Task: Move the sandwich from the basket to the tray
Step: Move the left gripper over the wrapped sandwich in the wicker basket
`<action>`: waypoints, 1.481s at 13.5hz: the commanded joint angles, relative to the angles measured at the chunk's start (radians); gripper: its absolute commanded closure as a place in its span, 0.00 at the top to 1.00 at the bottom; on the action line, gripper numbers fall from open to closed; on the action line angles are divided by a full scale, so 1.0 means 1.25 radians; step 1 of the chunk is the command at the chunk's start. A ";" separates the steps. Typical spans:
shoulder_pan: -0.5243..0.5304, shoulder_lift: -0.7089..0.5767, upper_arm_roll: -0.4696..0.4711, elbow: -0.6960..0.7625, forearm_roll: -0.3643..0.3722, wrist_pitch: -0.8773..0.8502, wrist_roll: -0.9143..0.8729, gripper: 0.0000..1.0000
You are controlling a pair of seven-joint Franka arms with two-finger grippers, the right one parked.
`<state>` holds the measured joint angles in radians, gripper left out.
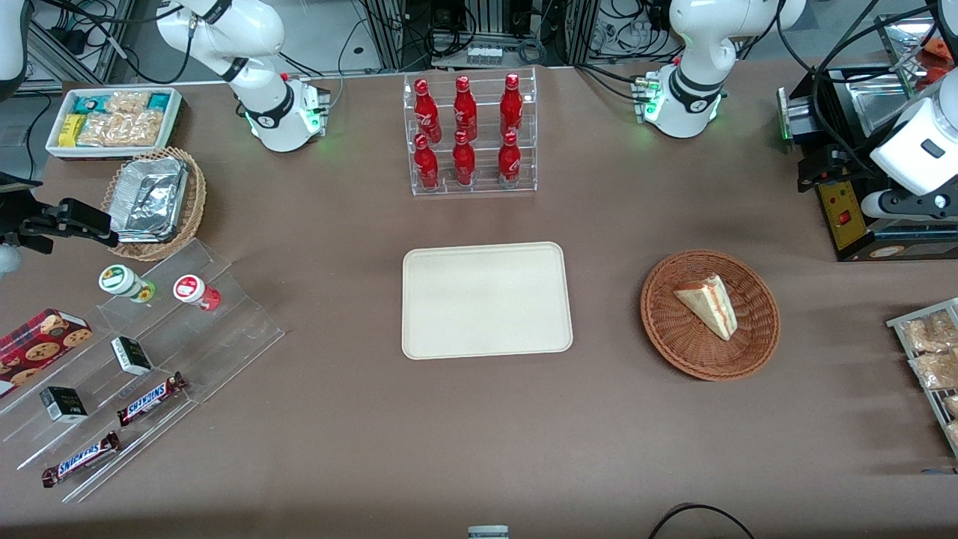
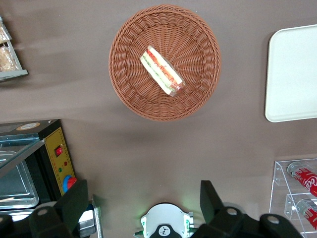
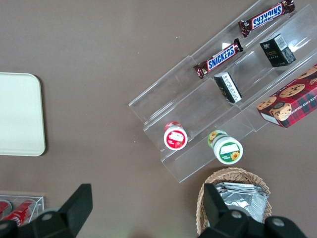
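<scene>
Brown table [image 1: 479, 419]; gripper [image 2: 143, 203] fingers [image 2: 74, 201] spread, empty.

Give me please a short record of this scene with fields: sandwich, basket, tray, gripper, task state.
sandwich: lying in the basket, sandwich untouched
basket: basket on the table beside the tray, toward the working arm's end
tray: tray near the table's middle, nothing on it
gripper: gripper open, high above the table, apart from the basket
task state: not started; sandwich not yet grasped
</scene>
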<state>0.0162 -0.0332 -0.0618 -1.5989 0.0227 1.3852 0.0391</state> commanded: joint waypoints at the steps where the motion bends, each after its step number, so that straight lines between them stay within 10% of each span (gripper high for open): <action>1: -0.002 -0.003 -0.006 -0.007 -0.003 0.016 0.008 1.00; 20: -0.008 -0.008 -0.033 -0.418 -0.001 0.476 -0.271 1.00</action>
<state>0.0099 -0.0245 -0.0941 -2.0591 0.0227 1.9043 -0.2142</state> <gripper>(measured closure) 0.000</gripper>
